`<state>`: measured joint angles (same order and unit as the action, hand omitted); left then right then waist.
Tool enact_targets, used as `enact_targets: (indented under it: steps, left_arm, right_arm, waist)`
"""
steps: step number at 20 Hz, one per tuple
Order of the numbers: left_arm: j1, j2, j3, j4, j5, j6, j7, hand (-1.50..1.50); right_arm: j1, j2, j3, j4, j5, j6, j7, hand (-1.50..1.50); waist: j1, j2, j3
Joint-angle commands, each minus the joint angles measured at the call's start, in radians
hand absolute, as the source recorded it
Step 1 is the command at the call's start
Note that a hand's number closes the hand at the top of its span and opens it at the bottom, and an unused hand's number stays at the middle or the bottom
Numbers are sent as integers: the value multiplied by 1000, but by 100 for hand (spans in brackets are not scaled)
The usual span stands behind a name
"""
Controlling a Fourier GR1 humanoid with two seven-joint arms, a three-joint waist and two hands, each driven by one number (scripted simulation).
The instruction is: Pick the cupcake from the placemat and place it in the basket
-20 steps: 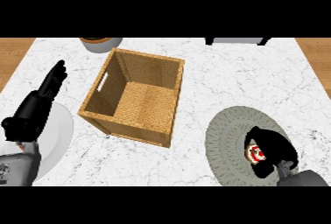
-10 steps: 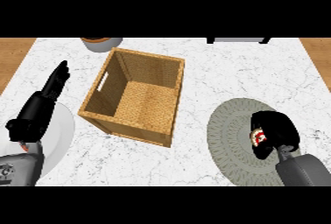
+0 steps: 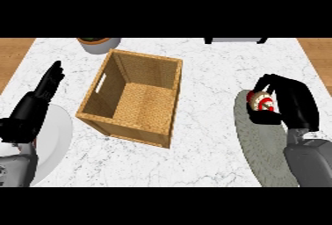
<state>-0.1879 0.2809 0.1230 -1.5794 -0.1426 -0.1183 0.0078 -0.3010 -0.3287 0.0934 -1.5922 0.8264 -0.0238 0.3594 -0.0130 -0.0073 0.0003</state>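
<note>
Right robot hand [image 3: 295, 105] is curled round the cupcake [image 3: 260, 102], near the desk's right edge, over the placemat [image 3: 259, 145]. Best bet imo: carry it level toward the basket [image 3: 133, 103] mid-desk, clear the near rim, then lower inside. Left robot hand [image 3: 35, 105] rests w/ fingers straight by the left edge.

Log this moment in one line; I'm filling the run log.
right hand: shut on cupcake | over placemat | basket: empty | left hand: open, resting

Before me: white marble counter [image 3: 214, 66], grey-veined. Beyond its left and right edges, wooden floor [image 3: 14, 52]. At its far edge, a grey pot [image 3: 99, 44] and a dark-framed object [image 3: 235, 40].
</note>
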Motion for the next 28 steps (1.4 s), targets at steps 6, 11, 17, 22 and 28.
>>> enact_targets:
  steps: [6,11,17,22,28]
  left_arm:
    - [22,0,6,-7,22,-27,-18,0]
    - [-19,-9,0,36,-6,-9,-25,0]
    - [-16,-4,3,39,-20,-8,-45,0]
    - [-29,5,16,34,9,-37,-27,0]
    - [-53,-63,-41,54,-57,27,-13,0]
  right_arm:
    - [-236,61,-56,-311,-197,125,131,150]
    - [-433,124,-32,-394,-281,248,355,150]
    - [-701,230,43,-202,-273,281,515,150]
    - [-883,324,71,-97,-270,279,700,150]
    - [-986,327,47,207,-321,213,607,150]
  waist:
    - [17,2,-1]
    - [12,3,-2]
    - [23,6,-2]
    - [23,4,-2]
    - [30,11,-2]
